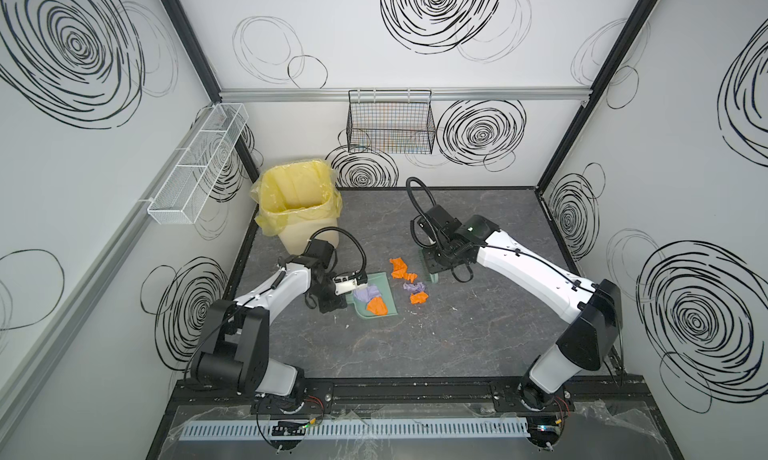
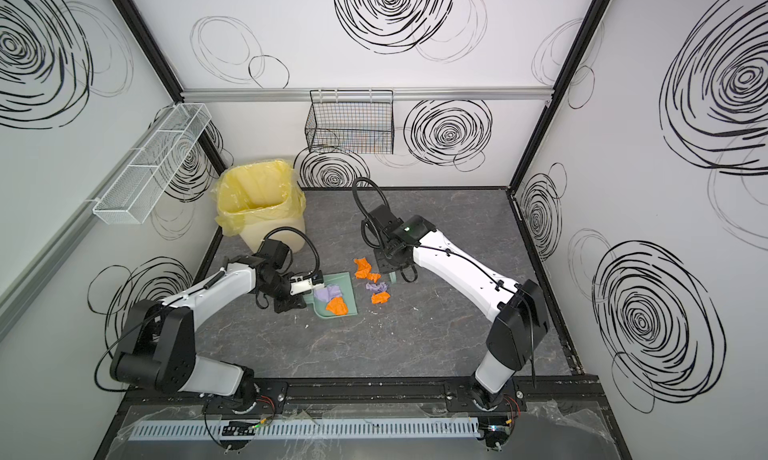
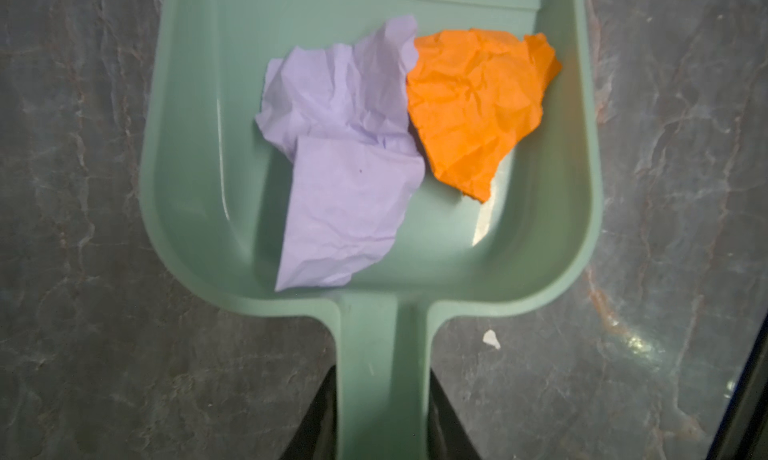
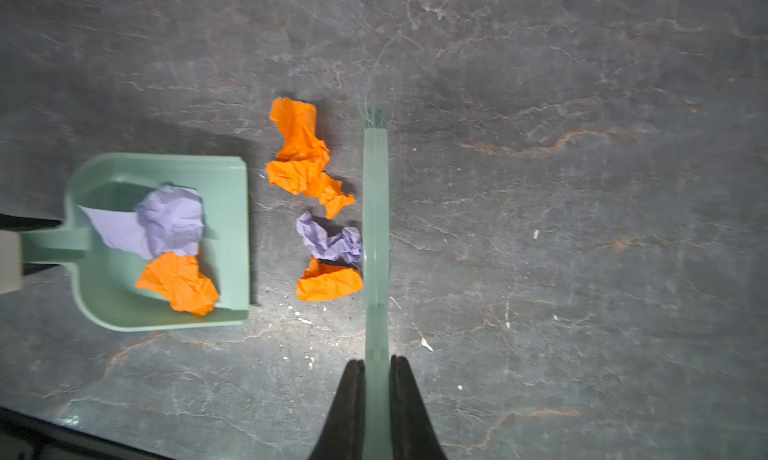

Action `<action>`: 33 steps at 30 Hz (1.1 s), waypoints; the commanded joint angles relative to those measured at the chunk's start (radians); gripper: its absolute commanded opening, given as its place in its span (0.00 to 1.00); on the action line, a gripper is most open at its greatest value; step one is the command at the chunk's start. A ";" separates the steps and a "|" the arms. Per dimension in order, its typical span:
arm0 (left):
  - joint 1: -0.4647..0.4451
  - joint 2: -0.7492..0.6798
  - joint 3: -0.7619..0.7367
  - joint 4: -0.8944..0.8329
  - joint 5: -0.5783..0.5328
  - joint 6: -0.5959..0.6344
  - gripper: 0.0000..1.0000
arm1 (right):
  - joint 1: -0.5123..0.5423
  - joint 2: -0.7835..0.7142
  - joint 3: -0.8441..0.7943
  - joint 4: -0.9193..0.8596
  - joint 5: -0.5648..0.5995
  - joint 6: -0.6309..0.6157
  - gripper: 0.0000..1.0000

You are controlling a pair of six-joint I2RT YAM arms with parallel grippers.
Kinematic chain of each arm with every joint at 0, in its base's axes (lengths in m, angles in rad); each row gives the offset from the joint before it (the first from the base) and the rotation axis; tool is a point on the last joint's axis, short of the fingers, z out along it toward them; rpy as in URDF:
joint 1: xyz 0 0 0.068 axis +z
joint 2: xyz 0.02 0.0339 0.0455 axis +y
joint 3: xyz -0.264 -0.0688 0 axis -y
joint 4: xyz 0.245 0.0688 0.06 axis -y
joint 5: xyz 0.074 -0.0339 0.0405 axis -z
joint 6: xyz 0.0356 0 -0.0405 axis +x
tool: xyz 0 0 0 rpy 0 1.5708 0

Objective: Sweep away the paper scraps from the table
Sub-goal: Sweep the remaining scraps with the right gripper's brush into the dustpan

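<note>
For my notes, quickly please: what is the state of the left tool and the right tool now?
Left tool: closed, holding the dustpan by its handle.
Right tool: closed, holding the brush.

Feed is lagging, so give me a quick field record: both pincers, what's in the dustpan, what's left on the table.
left pincer: shut on dustpan handle
right pincer: shut on brush
in dustpan: lavender paper, orange piece
on table: orange cluster, lavender scrap, orange scrap, between dustpan and brush
bin: back left, yellow liner
</note>
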 commanded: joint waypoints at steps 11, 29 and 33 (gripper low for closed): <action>-0.052 0.067 0.081 -0.031 -0.078 -0.053 0.00 | 0.106 0.154 0.093 -0.204 0.153 0.035 0.00; -0.137 0.111 0.054 0.027 -0.092 -0.114 0.00 | 0.200 0.216 0.119 -0.119 -0.024 0.067 0.00; -0.152 0.115 0.038 0.048 -0.080 -0.130 0.00 | 0.208 0.208 0.105 -0.064 -0.081 0.082 0.00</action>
